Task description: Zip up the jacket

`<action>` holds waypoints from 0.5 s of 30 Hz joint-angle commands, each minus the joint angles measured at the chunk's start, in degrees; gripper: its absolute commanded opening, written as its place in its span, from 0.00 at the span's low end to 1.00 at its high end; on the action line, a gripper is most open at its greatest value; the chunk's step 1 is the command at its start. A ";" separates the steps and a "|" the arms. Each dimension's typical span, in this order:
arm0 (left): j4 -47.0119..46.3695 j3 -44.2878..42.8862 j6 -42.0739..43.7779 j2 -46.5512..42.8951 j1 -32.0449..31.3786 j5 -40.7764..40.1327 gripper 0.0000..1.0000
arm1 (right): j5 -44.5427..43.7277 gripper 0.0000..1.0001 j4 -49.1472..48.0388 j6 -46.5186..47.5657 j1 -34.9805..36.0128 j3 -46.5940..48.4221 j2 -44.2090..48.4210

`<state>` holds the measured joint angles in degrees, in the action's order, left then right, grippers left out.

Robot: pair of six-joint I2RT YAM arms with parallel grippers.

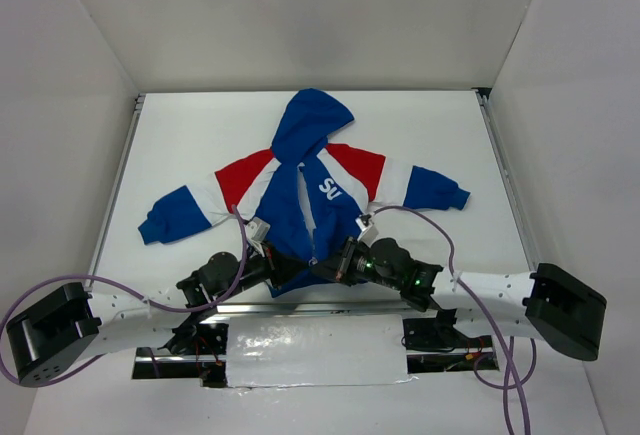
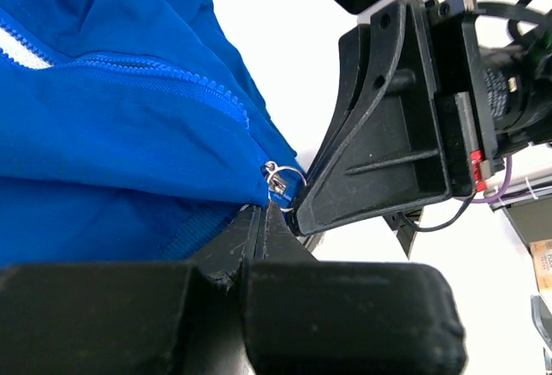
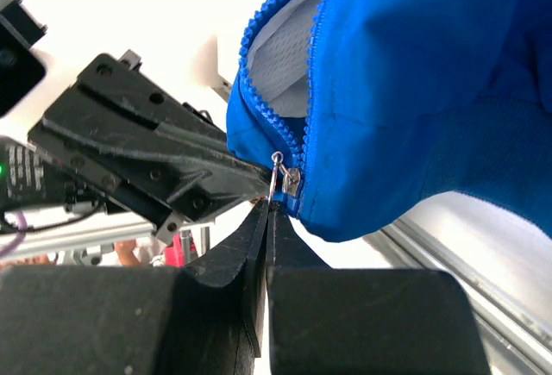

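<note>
Jacket lies flat on the white table, front up, hood pointing away from the arm bases, hem nearest them. The front is unzipped: the two rows of zipper teeth spread apart above the hem and meet only at the bottom.

Both arms meet at the centre of the hem, tips almost touching.
- Left gripper: jaws pressed together on the hem edge, just below the slider.
- Right gripper: jaws pressed together; the wire ring of the zipper pull runs down into the tips. It looks pinched there, though the bite is very shallow.

Stage, as I judge it: both holds set, upward pull not yet begun.

Risks from here:
1. The ring slips out. Only the very tips hold it, and thin wire between flat pads has little purchase if the pull is angled off the tooth line.
2. The hem lifts with the slider. If the left hold gives, the light fabric will bunch and the slider will not travel.
3. Loose lining near the teeth gets caught in the slider.
4. The grippers collide; they are crowded together.
</note>
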<state>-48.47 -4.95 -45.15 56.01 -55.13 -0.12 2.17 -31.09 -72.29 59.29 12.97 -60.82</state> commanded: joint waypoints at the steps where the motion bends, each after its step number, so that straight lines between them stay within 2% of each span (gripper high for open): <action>1: -4.62 -0.23 1.29 -0.20 0.11 1.61 0.00 | -1.38 0.00 11.55 -3.02 0.30 4.86 1.40; 3: -4.62 -0.32 1.90 -0.37 0.11 2.40 0.00 | -0.60 0.00 13.68 -5.31 0.30 6.18 2.45; 9: -3.04 -0.50 2.78 -1.07 0.03 2.14 0.00 | -0.94 0.00 29.13 -9.44 0.39 12.42 6.93; 11: -2.78 -0.41 2.87 -1.34 0.11 1.88 0.00 | -0.68 0.05 30.38 -9.45 0.30 13.31 8.25; 15: -2.77 -0.50 3.31 -1.69 0.11 2.05 0.00 | 0.63 0.00 29.25 -11.46 0.13 11.47 9.40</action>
<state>-48.53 -4.95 -43.66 54.85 -55.13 0.45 2.85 -3.64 -81.34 59.29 23.44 -52.62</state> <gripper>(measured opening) 0.037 0.012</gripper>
